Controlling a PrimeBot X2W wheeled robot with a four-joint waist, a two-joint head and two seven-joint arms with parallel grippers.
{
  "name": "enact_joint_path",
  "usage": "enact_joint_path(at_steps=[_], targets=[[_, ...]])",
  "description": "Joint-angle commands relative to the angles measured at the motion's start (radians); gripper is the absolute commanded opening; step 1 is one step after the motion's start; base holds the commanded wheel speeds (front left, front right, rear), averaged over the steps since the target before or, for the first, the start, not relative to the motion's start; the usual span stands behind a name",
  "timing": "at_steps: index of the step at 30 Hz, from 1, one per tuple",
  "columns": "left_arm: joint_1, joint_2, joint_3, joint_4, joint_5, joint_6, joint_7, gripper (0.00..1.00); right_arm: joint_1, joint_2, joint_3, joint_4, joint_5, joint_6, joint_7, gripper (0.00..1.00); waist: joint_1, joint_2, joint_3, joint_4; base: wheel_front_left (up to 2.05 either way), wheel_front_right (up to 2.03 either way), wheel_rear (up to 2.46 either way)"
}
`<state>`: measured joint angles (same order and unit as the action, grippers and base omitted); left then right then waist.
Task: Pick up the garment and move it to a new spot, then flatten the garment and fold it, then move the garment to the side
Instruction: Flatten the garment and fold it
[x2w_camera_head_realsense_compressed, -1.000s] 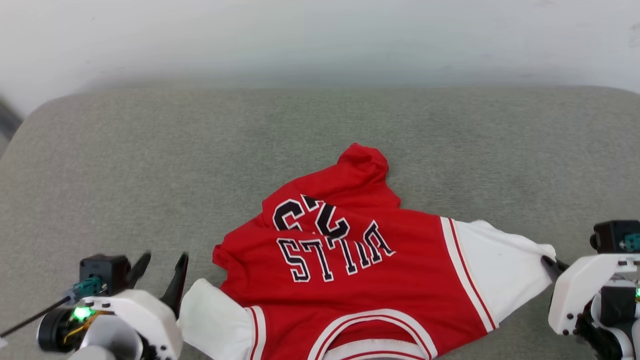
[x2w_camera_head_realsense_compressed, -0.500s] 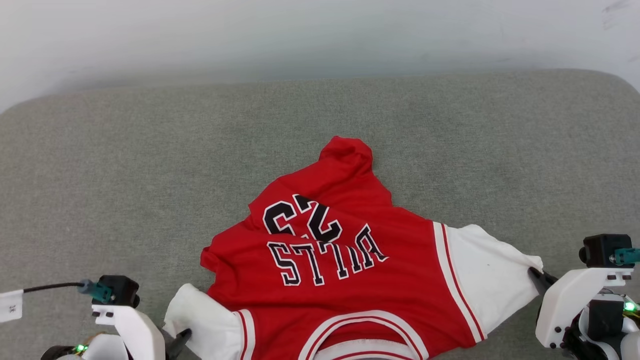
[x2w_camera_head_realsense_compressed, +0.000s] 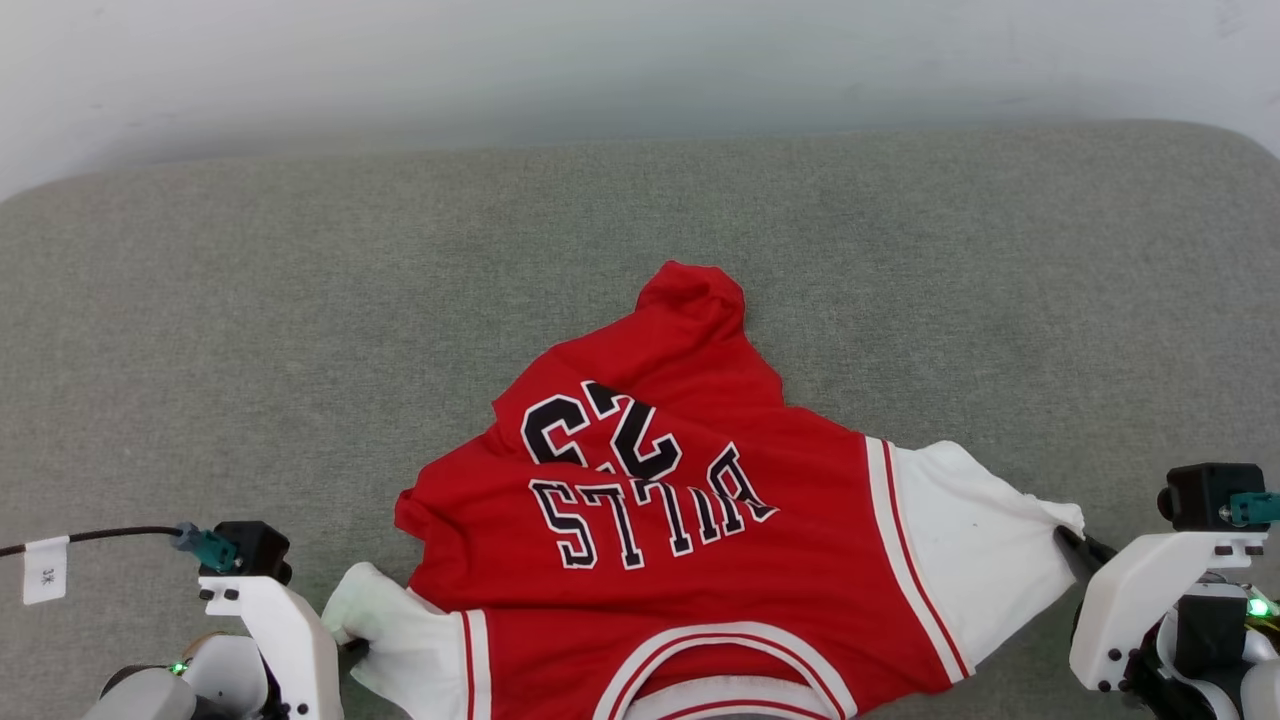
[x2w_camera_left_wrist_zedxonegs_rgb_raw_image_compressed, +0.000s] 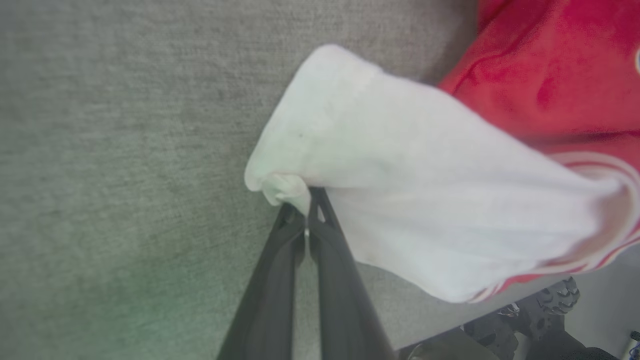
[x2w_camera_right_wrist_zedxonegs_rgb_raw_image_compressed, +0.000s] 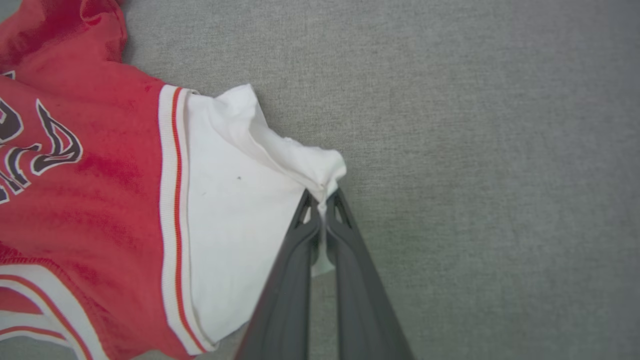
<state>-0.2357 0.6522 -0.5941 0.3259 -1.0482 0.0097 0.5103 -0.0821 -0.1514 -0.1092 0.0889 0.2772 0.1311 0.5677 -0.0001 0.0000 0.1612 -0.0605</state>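
The garment (x2w_camera_head_realsense_compressed: 680, 540) is a red T-shirt with white sleeves and black lettering, lying rumpled on the grey cushion, collar toward me. My left gripper (x2w_camera_head_realsense_compressed: 352, 648) is shut on the edge of the white left sleeve (x2w_camera_left_wrist_zedxonegs_rgb_raw_image_compressed: 400, 200); in the left wrist view the left gripper (x2w_camera_left_wrist_zedxonegs_rgb_raw_image_compressed: 302, 200) pinches a bunched fold of it. My right gripper (x2w_camera_head_realsense_compressed: 1068, 540) is shut on the tip of the white right sleeve (x2w_camera_right_wrist_zedxonegs_rgb_raw_image_compressed: 240, 200); the right wrist view shows the right gripper (x2w_camera_right_wrist_zedxonegs_rgb_raw_image_compressed: 322, 197) clamping that cloth. The shirt's hem (x2w_camera_head_realsense_compressed: 695, 290) is bunched at the far end.
The grey fabric cushion (x2w_camera_head_realsense_compressed: 300, 330) stretches wide around the shirt, with a pale wall (x2w_camera_head_realsense_compressed: 600, 70) behind it. A black cable with a white tag (x2w_camera_head_realsense_compressed: 45, 570) hangs off my left wrist. The cushion's near edge shows in the left wrist view (x2w_camera_left_wrist_zedxonegs_rgb_raw_image_compressed: 500, 305).
My left gripper dropped from open beside the left sleeve to shut on its edge. The head camera shifted; the shirt sits slightly higher and leftward in view. The right gripper kept its hold.
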Motion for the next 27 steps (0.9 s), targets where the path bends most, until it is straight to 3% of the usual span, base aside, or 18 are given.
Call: enact_joint_path(at_steps=[1,4,9,16,20,27], targets=[[0.020,-0.059,-0.036,0.020,0.010,0.002,-0.007,0.00,0.001,-0.002,-0.002,-0.008,0.001,-0.001,-0.005,0.00,0.0001,0.0000,-0.006,0.004,0.00,0.00,0.00],[-0.011,-0.042,-0.010,0.003,0.046,0.023,-0.073,0.00,0.014,-0.013,-0.002,-0.017,-0.006,-0.001,-0.013,0.00,0.0001,0.0000,-0.026,0.021,0.00,0.00,0.00],[-0.065,-0.008,0.038,-0.074,0.133,0.099,-0.189,0.00,-0.005,-0.033,-0.005,-0.039,-0.021,-0.001,-0.046,0.00,0.0001,0.0000,-0.065,0.044,0.00,0.00,0.00],[-0.210,-0.030,0.075,-0.161,0.220,0.181,-0.265,0.00,-0.099,-0.066,0.011,-0.031,-0.044,-0.001,-0.080,0.00,0.0001,0.0000,-0.111,0.069,0.00,0.00,0.00],[-0.325,-0.062,0.076,-0.158,0.249,0.182,-0.276,0.00,-0.207,-0.081,0.030,-0.010,-0.060,-0.001,-0.097,0.00,0.0001,0.0000,-0.113,0.072,0.00,0.00,0.00],[-0.566,-0.146,0.064,-0.033,0.294,0.143,-0.300,0.00,-0.450,-0.103,0.053,0.067,-0.056,-0.001,-0.130,0.00,0.0001,0.0000,-0.075,0.067,0.00,0.00,0.00]])
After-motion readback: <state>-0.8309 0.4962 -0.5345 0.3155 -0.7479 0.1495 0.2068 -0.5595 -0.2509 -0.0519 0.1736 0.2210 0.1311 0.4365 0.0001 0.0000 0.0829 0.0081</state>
